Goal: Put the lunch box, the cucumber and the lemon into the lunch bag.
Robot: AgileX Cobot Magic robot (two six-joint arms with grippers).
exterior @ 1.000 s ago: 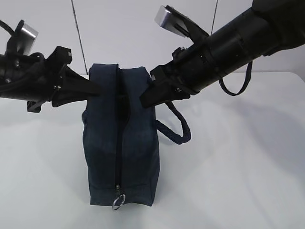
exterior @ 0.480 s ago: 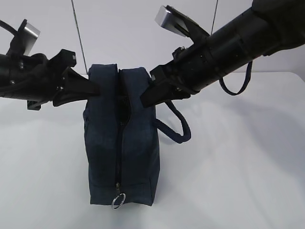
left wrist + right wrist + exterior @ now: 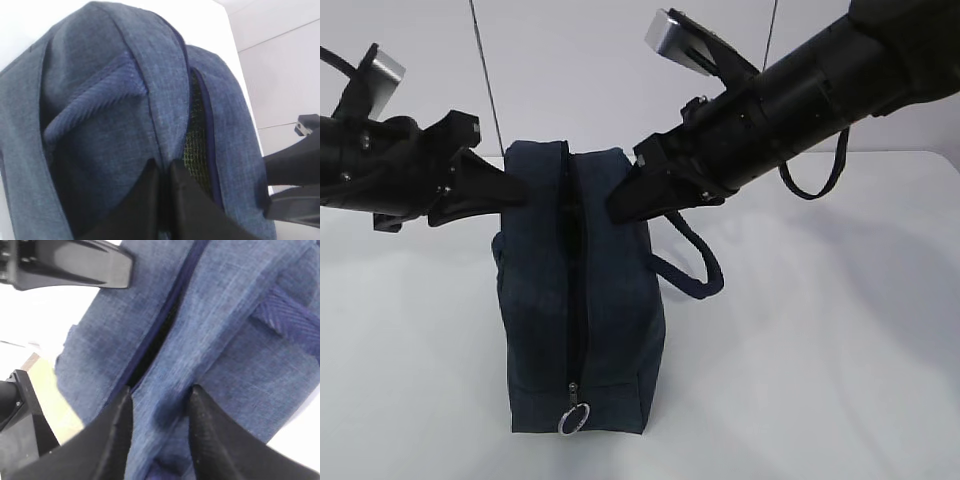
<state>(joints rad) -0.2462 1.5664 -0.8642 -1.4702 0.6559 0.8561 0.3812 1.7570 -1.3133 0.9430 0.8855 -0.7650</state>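
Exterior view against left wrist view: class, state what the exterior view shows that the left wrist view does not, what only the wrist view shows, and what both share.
Only the exterior view shows the metal ring zip pull. Only the left wrist view shows greenish mesh lining inside the gaping zipper. Both show the lunch bag, held at its top by the left gripper, and the right gripper opening.

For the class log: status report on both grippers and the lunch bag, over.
Left gripper shut on lunch bag fabric. Right gripper opening at the other top edge. Bag upright, zipper slightly open. Nothing in the way.
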